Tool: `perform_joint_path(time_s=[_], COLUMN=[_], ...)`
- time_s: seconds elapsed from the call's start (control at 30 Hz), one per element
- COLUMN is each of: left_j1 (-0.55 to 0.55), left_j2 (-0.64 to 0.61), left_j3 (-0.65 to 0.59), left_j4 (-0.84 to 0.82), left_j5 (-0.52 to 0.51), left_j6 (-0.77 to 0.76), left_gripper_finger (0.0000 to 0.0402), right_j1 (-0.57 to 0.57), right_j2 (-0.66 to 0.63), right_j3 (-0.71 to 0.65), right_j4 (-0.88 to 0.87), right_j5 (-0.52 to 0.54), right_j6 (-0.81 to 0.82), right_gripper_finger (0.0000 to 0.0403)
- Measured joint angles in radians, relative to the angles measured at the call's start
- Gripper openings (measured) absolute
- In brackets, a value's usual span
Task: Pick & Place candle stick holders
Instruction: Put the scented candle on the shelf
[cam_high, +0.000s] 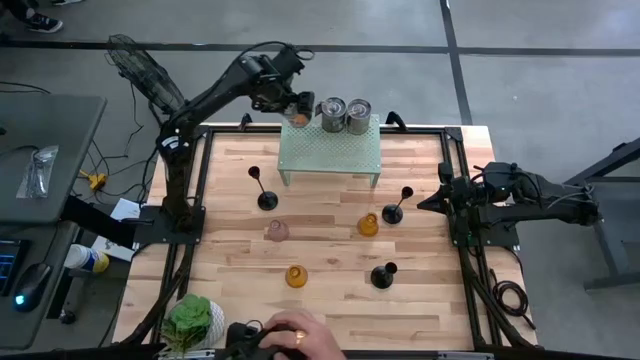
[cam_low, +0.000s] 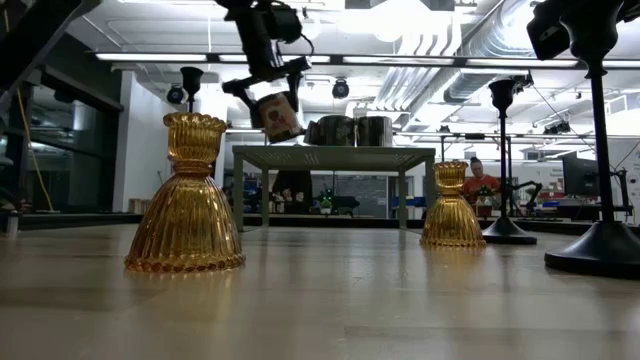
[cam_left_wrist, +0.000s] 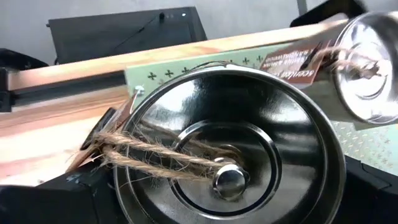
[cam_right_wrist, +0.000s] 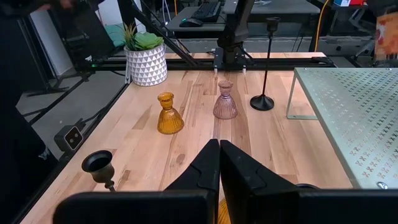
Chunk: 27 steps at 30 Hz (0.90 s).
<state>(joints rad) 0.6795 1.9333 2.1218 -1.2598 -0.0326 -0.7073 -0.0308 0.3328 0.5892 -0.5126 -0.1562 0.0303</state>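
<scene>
Above the far-left corner of the green perforated shelf (cam_high: 330, 148), left hand (cam_high: 297, 107) is clamped on a silver tin (cam_high: 299, 113) with twine and a paper tag, held tilted in the air. Two more silver tins (cam_high: 346, 114) stand together on the shelf's far edge.

Right hand (cam_right_wrist: 219, 163) rests at the right side of the counter (cam_high: 330, 300), fingers pressed together, holding nothing.

Candle stick holders all on the wood, none touched: three black ones (cam_high: 266, 195), (cam_high: 393, 209), (cam_high: 383, 275); pink glass one (cam_high: 276, 231) left of centre; amber ones (cam_high: 368, 224), (cam_high: 296, 276) centre and near side.

Potted plant (cam_high: 192, 322) at near-left corner. A person's hand (cam_high: 300, 335) shows at the near edge.
</scene>
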Motion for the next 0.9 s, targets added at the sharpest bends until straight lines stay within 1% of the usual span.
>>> perform_joint_path(time_s=[0.23, 0.33, 0.53, 0.7, 0.9], left_j1=[-0.017, -0.019, -0.019, -0.019, -0.019], left_j2=[0.045, 0.061, 0.064, 0.069, 0.09], left_j3=[0.014, 0.014, 0.014, 0.014, 0.014], left_j4=[0.001, 0.002, 0.008, 0.013, 0.043], left_j5=[0.0, -0.016, -0.022, -0.047, -0.034], left_j6=[-0.013, -0.024, -0.039, -0.049, -0.049], left_gripper_finger=[0.0363, 0.0363, 0.0363, 0.0363, 0.0363], right_j1=[0.0, 0.0, 0.0, 0.0, 0.0], right_j2=[0.0, 0.0, 0.0, 0.0, 0.0], right_j3=[0.0, 0.0, 0.0, 0.0, 0.0], right_j4=[0.0, 0.0, 0.0, 0.0, 0.0], right_j5=[0.0, 0.0, 0.0, 0.0, 0.0], right_j6=[0.0, 0.0, 0.0, 0.0, 0.0], right_gripper_finger=[0.0003, 0.0003, 0.0003, 0.0003, 0.0003])
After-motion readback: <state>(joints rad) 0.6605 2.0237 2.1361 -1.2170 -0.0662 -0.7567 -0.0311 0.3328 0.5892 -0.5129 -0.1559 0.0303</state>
